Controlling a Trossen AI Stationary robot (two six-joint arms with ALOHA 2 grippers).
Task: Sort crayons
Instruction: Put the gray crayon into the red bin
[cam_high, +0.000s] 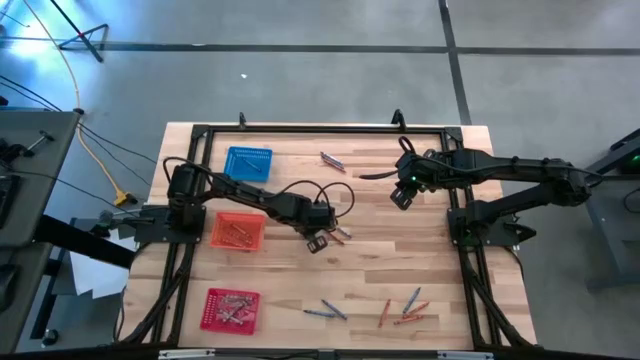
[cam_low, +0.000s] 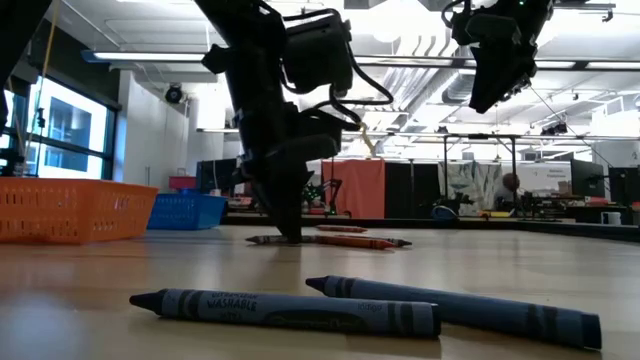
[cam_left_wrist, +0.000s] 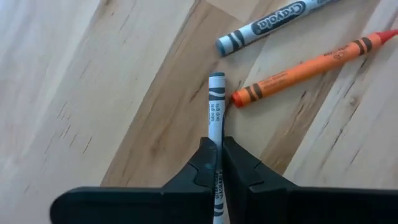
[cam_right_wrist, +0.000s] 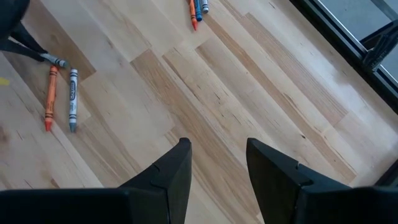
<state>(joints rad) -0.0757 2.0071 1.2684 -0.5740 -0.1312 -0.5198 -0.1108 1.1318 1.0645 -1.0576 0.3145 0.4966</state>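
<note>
Left pincer (cam_left_wrist: 219, 163) is clamped on a grey crayon (cam_left_wrist: 216, 106), its two dark fingers (cam_left_wrist: 199, 168) pressed together with the stick running out between them along the wooden surface (cam_high: 420, 240). Just beyond the crayon's tip lie an orange crayon (cam_left_wrist: 311, 65), almost touching it, and a blue-grey crayon (cam_left_wrist: 273, 23) a little farther off. From above, this pincer (cam_high: 318, 241) sits near the middle of the surface, just beside the orange basket (cam_high: 237, 232). In the level view it stands point-down on the wood (cam_low: 285, 225).

Right pincer (cam_right_wrist: 217, 165) hangs above the surface with its fingers apart and nothing between them; only bare wood shows beneath it. From above it is toward the far right side (cam_high: 402, 195), well apart from the left one.

Other crayons lie scattered: three near the far edge (cam_high: 332, 160), a loose group near the front edge (cam_high: 405, 310) and two more beside them (cam_high: 325, 311). Two dark blue ones lie close to the low camera (cam_low: 290, 310). More rest inside the red basket (cam_high: 231, 309) and the orange one; the blue basket (cam_high: 248, 163) stands near the far edge.
</note>
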